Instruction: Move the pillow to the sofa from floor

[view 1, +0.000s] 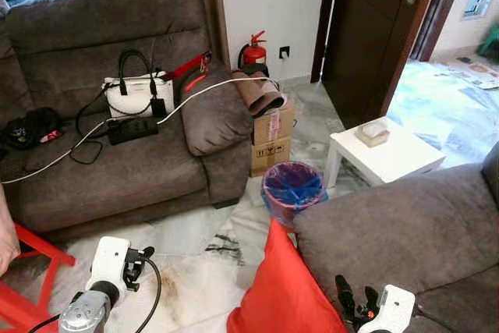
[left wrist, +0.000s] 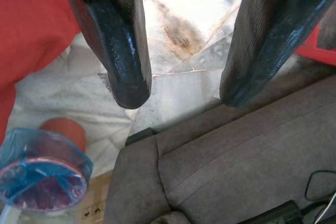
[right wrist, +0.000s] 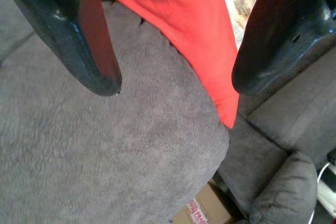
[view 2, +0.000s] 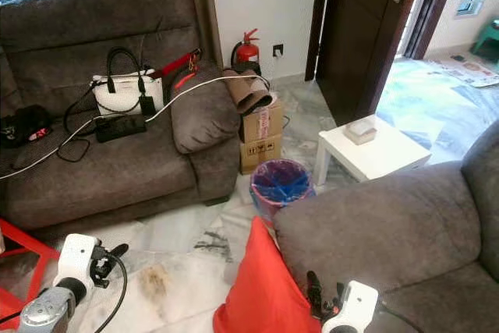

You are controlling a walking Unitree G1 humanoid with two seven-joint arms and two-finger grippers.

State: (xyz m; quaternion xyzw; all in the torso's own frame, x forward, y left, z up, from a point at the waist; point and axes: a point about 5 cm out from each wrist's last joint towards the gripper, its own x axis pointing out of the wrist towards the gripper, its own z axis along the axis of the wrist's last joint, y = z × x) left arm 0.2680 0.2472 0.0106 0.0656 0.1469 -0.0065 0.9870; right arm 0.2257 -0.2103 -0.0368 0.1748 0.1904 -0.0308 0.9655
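Both grippers, left (view 1: 144,253) and right (view 1: 355,302), are held at lower left and lower right, jaws wide. Red pillow (view 1: 281,290) is propped on marble floor (view 1: 187,232) against sofa (view 1: 405,224); bin (view 1: 292,189) at 12.

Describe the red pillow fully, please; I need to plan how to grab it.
The pillow is plain bright red-orange, soft smooth fabric, no pattern visible. It stands tilted on the floor, one pointed corner up, leaning against the arm of the near grey sofa; its lower edge runs out of frame. The blue-lined bin sits just behind its top corner. The right hand is open beside it, over the sofa arm, not gripping it. The left hand is open and apart from it.
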